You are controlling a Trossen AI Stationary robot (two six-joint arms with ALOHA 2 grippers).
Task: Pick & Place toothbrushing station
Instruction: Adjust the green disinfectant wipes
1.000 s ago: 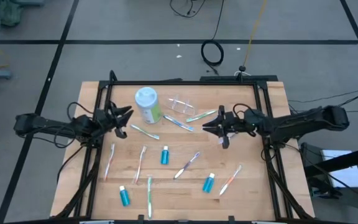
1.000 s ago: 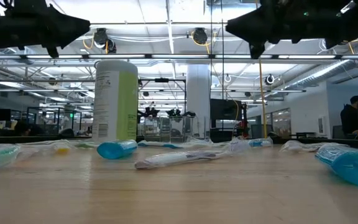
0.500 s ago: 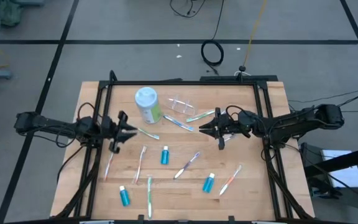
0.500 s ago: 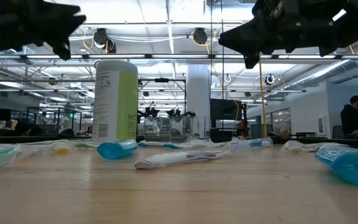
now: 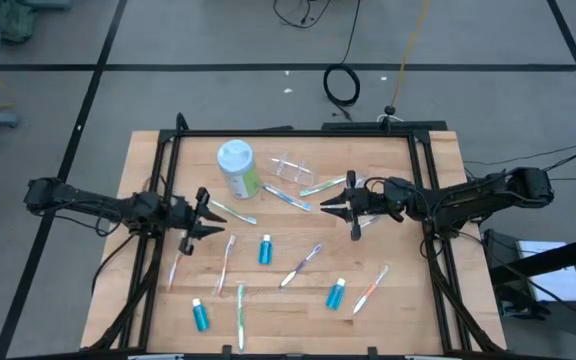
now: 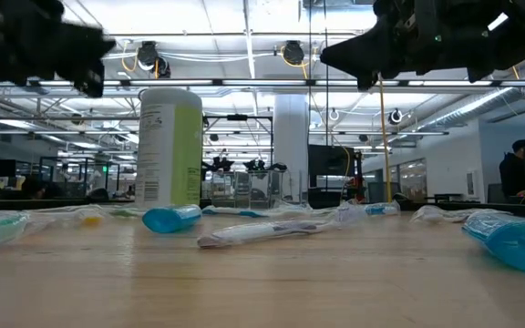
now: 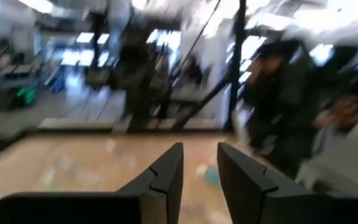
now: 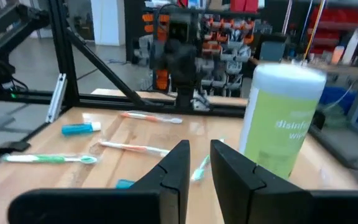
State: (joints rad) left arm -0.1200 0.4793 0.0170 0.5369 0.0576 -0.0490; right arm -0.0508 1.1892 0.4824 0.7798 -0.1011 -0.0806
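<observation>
Left claw (image 5: 204, 213): empty, fingers slightly apart, held above the table (image 5: 398, 300) near a toothbrush (image 5: 232, 212).
Right claw (image 5: 334, 204): empty, fingers narrowly apart, held above the table beside another brush (image 5: 288, 199).
Clear plastic stand: beside the canister (image 5: 237, 168).
Tubes (image 5: 264, 249): three, scattered on the near half among the brushes.

We see both arms reaching in over the table (image 5: 408, 300) from opposite sides, held above its surface. The left gripper (image 5: 204, 214) sits over the table's left part, fingers (image 7: 166, 171) a narrow gap apart. The right gripper (image 5: 336, 203) is right of the table's centre, its fingers (image 8: 176, 162) also narrowly parted, nothing between them.
</observation>
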